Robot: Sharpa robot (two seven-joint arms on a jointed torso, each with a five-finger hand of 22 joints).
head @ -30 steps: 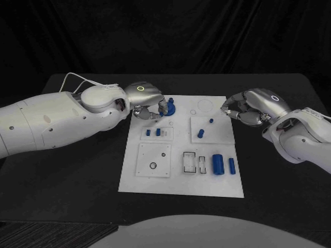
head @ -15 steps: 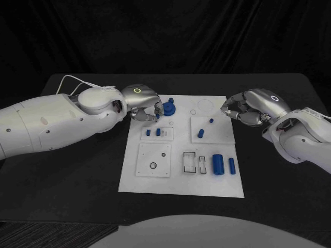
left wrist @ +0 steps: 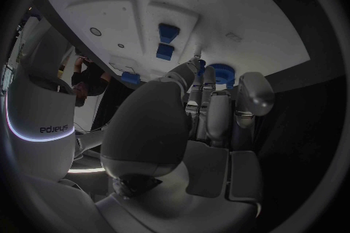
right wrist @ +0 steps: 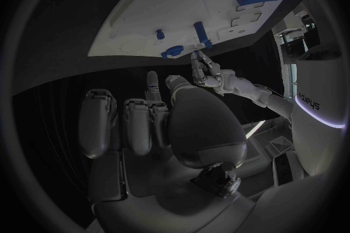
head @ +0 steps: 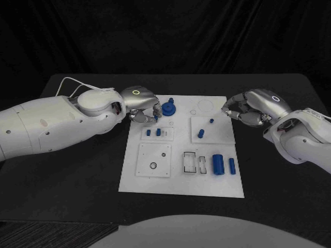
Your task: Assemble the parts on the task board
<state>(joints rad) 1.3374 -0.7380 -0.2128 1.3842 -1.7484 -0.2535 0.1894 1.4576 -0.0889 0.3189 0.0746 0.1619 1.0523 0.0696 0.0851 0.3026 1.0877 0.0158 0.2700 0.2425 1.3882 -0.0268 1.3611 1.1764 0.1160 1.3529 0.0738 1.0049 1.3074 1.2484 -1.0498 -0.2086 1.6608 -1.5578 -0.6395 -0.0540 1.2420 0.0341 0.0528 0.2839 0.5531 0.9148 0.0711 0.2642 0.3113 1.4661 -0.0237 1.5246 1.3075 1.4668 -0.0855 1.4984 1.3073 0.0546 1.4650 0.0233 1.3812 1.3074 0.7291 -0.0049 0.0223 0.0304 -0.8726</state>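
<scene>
Black surface (head: 76,175) carries the white board (head: 182,183) at frame centre. Left hand (head: 145,108) is curled beside the round blue part (head: 168,109) near the board's upper left, holding a small blue piece. Right hand (head: 244,109) is curled, empty, beside the board's upper right.

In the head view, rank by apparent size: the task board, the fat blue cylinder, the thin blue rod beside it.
1. task board
2. fat blue cylinder
3. thin blue rod, similar in length but much narrower.
</scene>
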